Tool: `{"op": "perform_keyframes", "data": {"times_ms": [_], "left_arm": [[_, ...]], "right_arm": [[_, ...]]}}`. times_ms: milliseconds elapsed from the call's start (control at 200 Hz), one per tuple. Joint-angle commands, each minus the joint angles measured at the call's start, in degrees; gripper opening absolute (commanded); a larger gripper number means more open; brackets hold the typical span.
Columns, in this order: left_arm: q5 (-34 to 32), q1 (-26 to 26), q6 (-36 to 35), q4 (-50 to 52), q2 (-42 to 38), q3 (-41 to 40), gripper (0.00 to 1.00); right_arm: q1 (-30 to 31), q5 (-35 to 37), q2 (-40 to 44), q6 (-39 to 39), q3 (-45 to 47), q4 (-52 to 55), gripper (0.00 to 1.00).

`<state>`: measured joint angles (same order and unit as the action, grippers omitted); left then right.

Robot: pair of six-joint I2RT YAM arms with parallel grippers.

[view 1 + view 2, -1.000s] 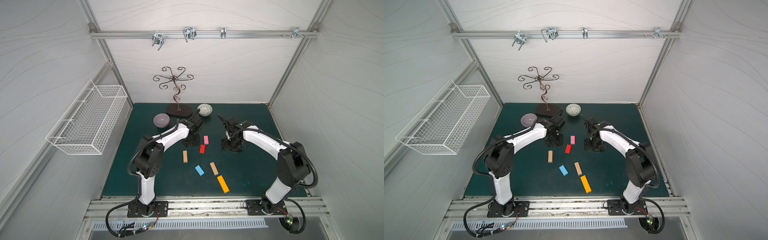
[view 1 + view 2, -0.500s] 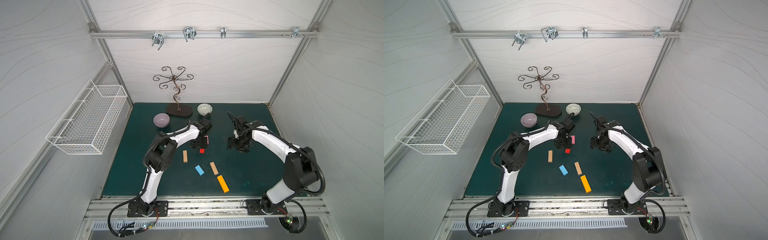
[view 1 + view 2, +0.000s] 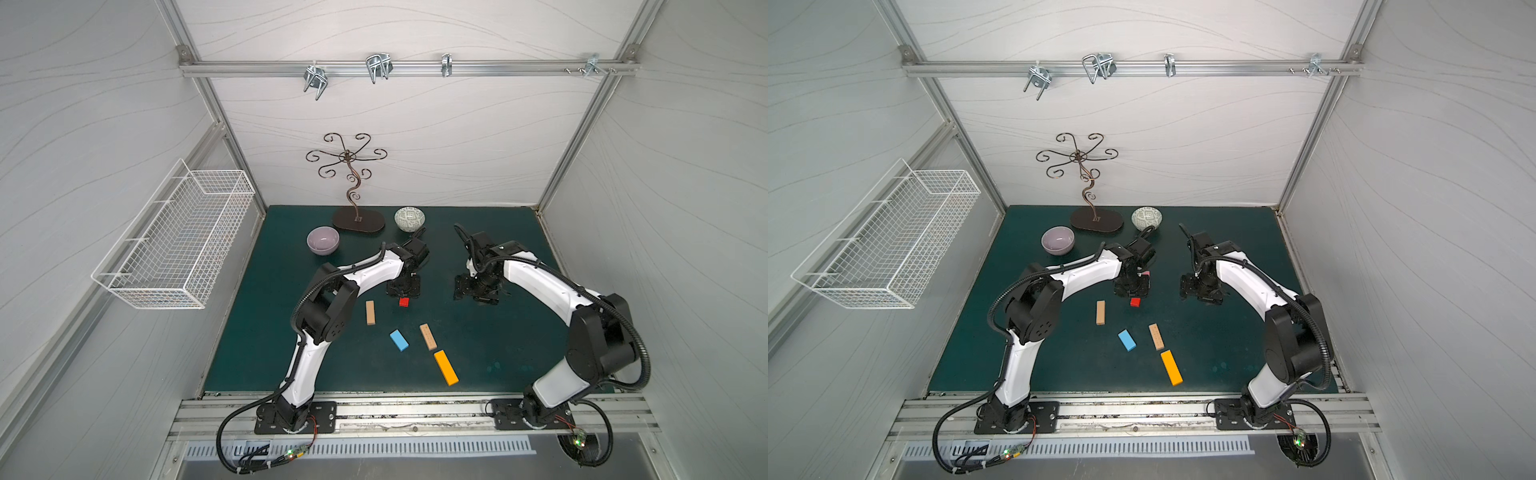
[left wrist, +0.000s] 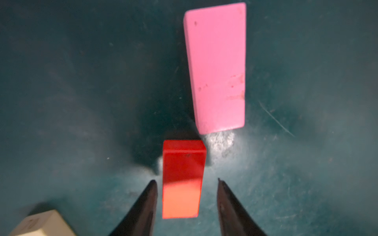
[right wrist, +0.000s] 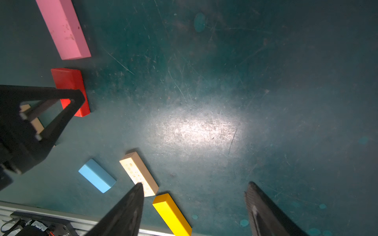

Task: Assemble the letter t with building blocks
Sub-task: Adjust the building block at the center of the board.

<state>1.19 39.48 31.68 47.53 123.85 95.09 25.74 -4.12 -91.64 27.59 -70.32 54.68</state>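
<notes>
Red block [image 4: 183, 177] is the one in play, lying flat on the green mat [image 3: 498, 340] just off the end of the pink block [image 4: 216, 67], close but not touching and offset a bit sideways. The left gripper [image 4: 185, 180] is down over it, one finger along each long side, jaws partly open with a sliver of mat showing either side, so nothing's pinched. If I were driving, I'd centre up, close gently on the long sides, then slide it square in line with the pink so the stem runs straight. The right gripper [image 5: 195, 183] hangs wide open over bare mat, holding nothing. The blue block [image 3: 398, 340], tan blocks [image 3: 370, 312] and orange block [image 3: 446, 367] lie scattered, not placed.
</notes>
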Motion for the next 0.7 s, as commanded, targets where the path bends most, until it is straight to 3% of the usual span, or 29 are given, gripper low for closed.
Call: {"op": "perform_keyframes", "data": {"times_ms": [0,380,695], "left_arm": [[-0.2,0.2,0.1,1.3,2.6,2.8,0.43],[0.5,0.2,2.3,1.2,4.1,4.2,0.27],[1.0,0.4,4.1,2.7,4.8,7.6,0.27]], "right_arm": [[-0.7,0.2,1.9,0.2,-0.1,2.4,0.79],[-1.9,1.1,2.6,-0.9,-0.9,2.8,0.84],[-2.1,1.5,2.5,-0.9,-1.1,3.2,0.84]]}}
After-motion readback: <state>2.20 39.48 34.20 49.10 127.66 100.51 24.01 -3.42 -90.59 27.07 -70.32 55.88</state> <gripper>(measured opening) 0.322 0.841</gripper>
